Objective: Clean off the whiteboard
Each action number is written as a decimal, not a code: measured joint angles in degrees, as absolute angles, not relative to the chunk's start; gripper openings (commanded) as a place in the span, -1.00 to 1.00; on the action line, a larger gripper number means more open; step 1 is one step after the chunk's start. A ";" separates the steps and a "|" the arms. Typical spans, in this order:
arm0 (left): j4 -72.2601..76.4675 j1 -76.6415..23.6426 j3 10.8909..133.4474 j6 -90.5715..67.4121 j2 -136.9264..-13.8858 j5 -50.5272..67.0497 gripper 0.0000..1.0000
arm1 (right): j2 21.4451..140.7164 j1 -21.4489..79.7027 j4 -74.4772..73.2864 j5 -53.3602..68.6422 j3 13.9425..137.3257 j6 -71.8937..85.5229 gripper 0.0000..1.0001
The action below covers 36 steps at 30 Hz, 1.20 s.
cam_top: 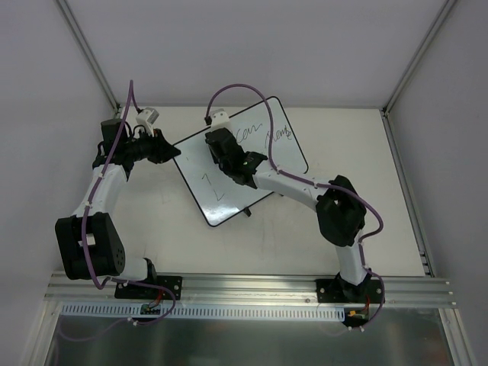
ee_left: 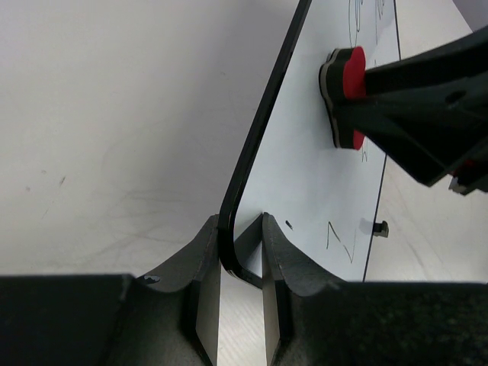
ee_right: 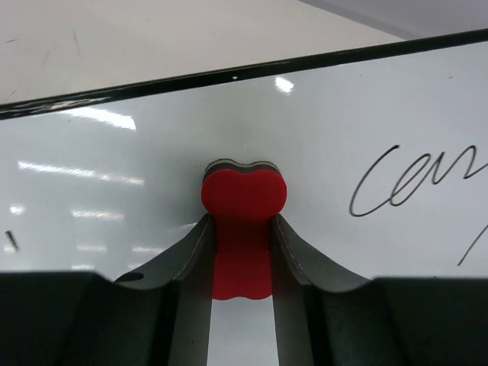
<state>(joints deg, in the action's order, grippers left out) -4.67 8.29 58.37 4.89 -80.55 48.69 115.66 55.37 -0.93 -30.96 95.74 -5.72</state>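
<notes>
The whiteboard lies slanted on the table, with dark handwriting at its far end and a "Z" mark near the middle. My left gripper is shut on the board's left corner; in the left wrist view the black rim sits between the fingers. My right gripper is shut on the red bone-shaped eraser and presses it flat on the board, left of the writing. The eraser also shows in the left wrist view.
The right arm reaches across the board's right half. A small black clip sticks out of the board's near edge. White tabletop with faint scribbles surrounds the board. An aluminium rail runs along the front edge; enclosure walls stand behind.
</notes>
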 measured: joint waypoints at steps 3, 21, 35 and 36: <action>-4.56 8.29 58.39 4.84 -80.55 48.66 -1.00 | 115.52 53.80 -1.26 -31.05 95.92 -5.65 -0.99; -5.13 8.29 58.46 4.45 -80.55 48.34 -1.00 | 119.74 58.08 -8.49 -25.19 104.95 -9.39 -0.99; -5.17 8.29 58.48 4.40 -80.55 48.36 -1.00 | 121.95 61.56 -9.69 -22.20 108.12 -9.56 -0.99; -5.19 8.29 58.48 4.36 -80.55 48.36 -1.00 | 122.02 61.76 -9.72 -22.11 108.12 -9.56 -0.99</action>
<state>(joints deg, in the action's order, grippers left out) -5.19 8.29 58.48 4.36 -80.55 48.36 122.02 61.76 -9.72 -22.11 108.12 -9.56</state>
